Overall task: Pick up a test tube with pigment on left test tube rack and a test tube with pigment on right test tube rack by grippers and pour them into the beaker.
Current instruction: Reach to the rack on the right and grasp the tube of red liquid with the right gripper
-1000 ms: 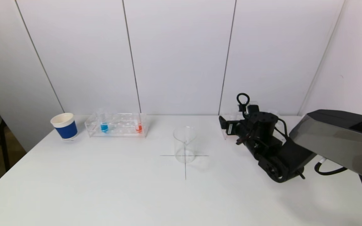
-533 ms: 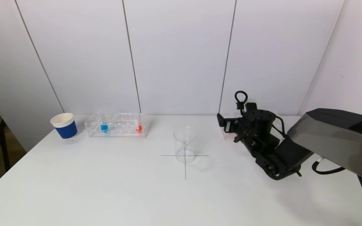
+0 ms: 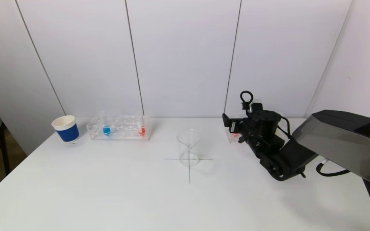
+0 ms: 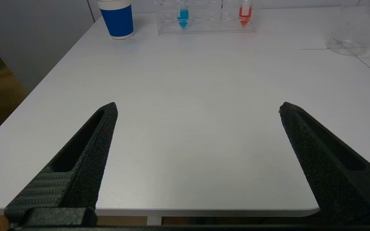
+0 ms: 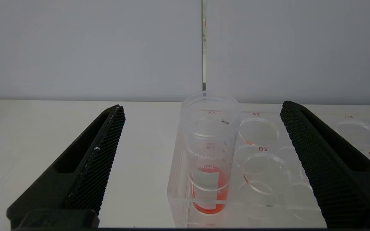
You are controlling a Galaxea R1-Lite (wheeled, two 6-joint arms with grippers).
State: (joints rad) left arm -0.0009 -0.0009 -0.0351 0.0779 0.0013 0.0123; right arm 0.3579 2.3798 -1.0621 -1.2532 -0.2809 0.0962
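Right gripper (image 5: 201, 110): jaws spread wide, holding nothing, levelled at the near end of the right test tube rack (image 5: 268, 179) at the table's (image 3: 108, 192) far right.

Red-pigment test tube (image 5: 209, 154): upright in the rack's end hole, long axis vertical, open mouth up, red liquid at the bottom; stands between the spread fingers, touching neither.

Left gripper (image 4: 198, 107): jaws spread wide, empty, parked high near the table's front edge.

Left test tube rack (image 3: 119, 127): far left; holds a blue-pigment tube (image 3: 106, 128) and a red-pigment tube (image 3: 142, 129), both upright.

Beaker (image 3: 189, 147): upright on the cross mark at the centre.

Blue paper cup (image 3: 65, 129): just left of the left rack.
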